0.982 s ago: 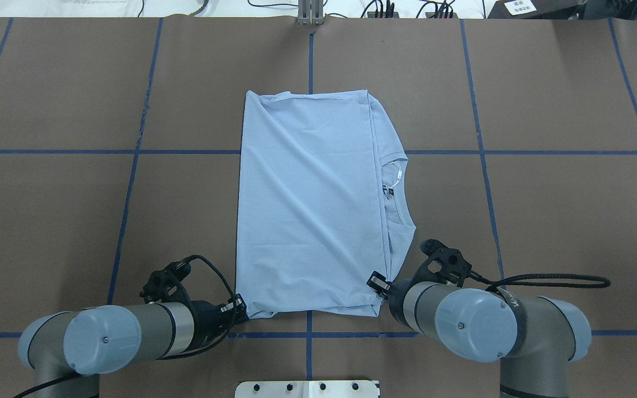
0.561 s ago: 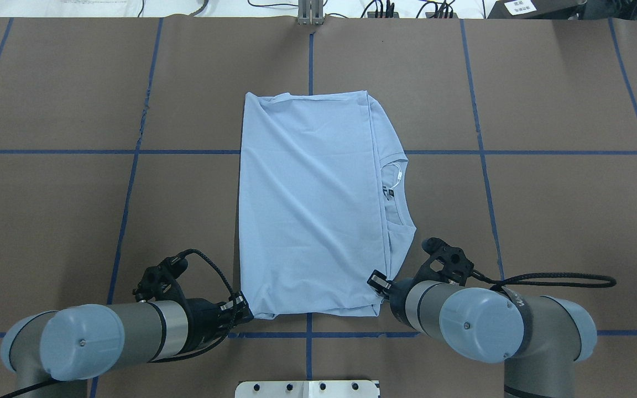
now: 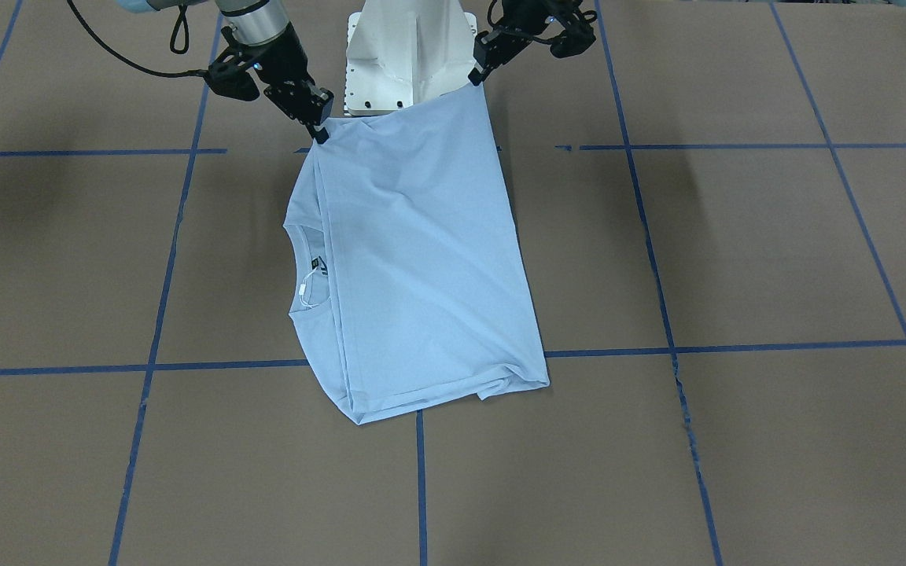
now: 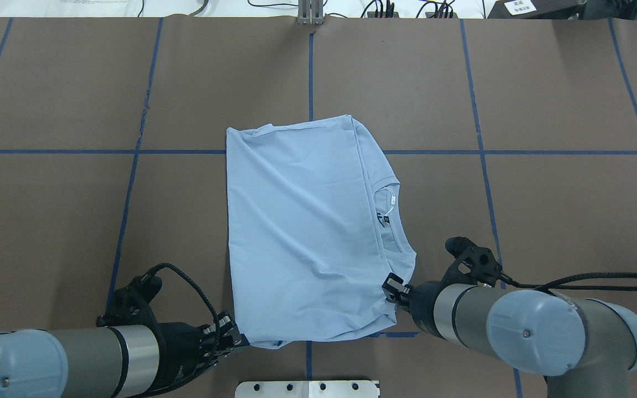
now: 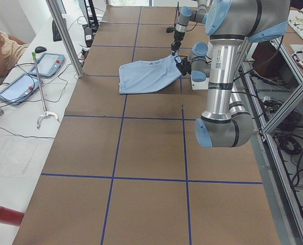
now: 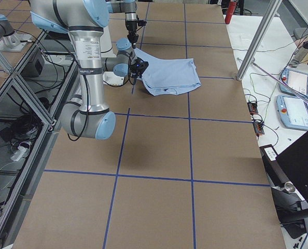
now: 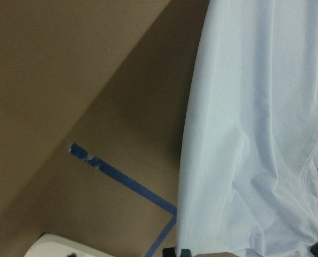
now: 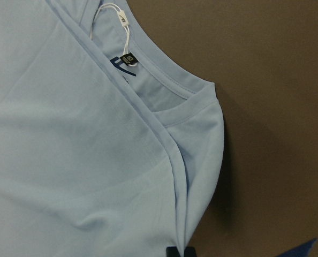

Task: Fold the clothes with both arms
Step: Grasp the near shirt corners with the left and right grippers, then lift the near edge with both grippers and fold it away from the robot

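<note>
At near hem, left gripper [image 4: 239, 338] and right gripper [image 4: 389, 288] pinching T-shirt [image 4: 302, 232] corners, fingertips barely visible.

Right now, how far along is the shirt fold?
Done: the T-shirt lies folded over once, its top layer reaching the collar. In hand: the left gripper and right gripper each pinch a near corner, raised off the table. Left, probably: carry that edge over to the far edge and release.

Brown table [image 4: 573, 221], blue tape grid [image 4: 47, 151]
</note>
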